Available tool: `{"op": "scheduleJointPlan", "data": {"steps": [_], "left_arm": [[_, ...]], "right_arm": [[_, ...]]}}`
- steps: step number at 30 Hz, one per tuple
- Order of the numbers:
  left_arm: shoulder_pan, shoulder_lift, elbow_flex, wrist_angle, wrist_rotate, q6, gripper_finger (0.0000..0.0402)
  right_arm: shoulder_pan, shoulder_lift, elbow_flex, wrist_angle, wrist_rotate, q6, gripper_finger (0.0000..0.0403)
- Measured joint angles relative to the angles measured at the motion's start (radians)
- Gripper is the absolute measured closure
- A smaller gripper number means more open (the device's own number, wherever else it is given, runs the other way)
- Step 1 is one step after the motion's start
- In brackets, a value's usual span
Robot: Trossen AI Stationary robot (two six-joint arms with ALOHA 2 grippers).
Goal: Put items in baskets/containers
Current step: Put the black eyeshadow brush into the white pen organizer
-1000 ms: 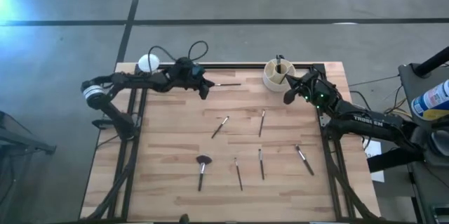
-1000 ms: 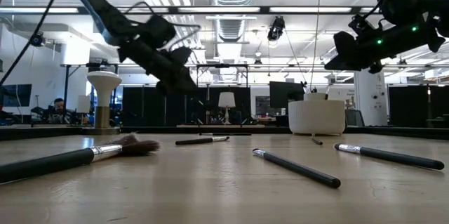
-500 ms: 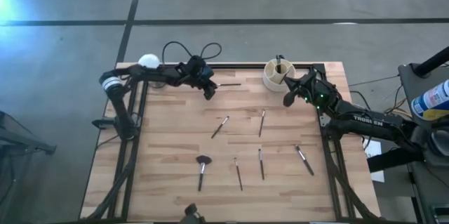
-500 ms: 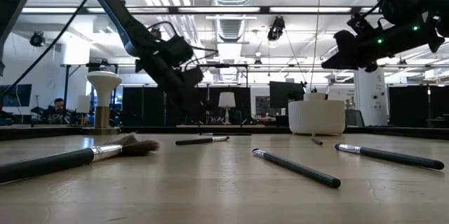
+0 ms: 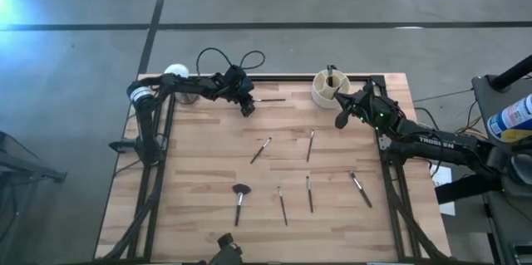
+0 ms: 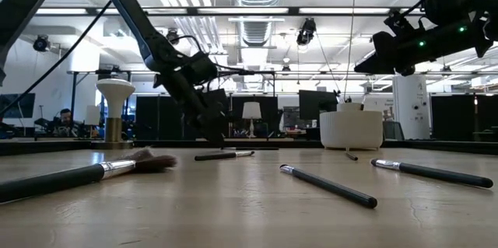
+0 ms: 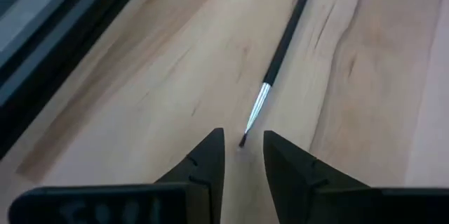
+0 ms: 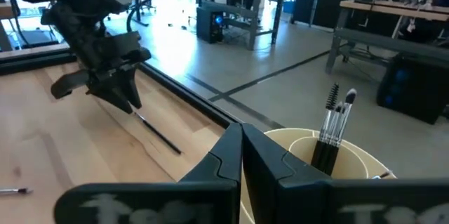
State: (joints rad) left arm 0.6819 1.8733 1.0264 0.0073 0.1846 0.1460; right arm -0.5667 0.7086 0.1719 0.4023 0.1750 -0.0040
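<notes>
The left gripper hangs low over the desk near its far edge, fingers parted by a narrow gap and holding nothing. Right ahead of that gap lies the thin brush, bristle tip just off the fingertips, silver ferrule next, dark handle running straight away from the gripper and parallel to the far edge towards the cup. So the brush lies end-on, not across the jaws; a grasp looks to need a small advance over the ferrule. The left arm is plainly the nearer one. The right gripper, fingers pressed together and empty, hovers beside the cup at the far right corner, several brushes standing inside. Compared with a second ago, the left gripper has slid right along the far edge and dropped lower; the right one has barely shifted.
</notes>
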Motion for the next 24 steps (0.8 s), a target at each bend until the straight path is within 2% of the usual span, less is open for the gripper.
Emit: {"op": "scheduleJointPlan", "data": {"steps": [9,12,16,24], "left_arm": [[0.01,0.044,0.002,0.021,0.045,0.03,0.0313],[0.011,0.047,0.006,0.016,0.039,0.039,0.0336],[0.011,0.047,0.016,-0.021,0.032,0.067,0.0392],[0.01,-0.015,0.018,-0.158,0.048,0.049,0.0401]], "right_arm": [[0.0,0.0,0.0,0.0,0.0,0.001,0.0394],[0.0,0.0,0.0,0.0,0.0,0.001,0.0394],[0.0,0.0,0.0,-0.001,0.0,0.003,0.0394],[0.024,0.01,0.03,-0.009,-0.053,0.018,0.0394]]}}
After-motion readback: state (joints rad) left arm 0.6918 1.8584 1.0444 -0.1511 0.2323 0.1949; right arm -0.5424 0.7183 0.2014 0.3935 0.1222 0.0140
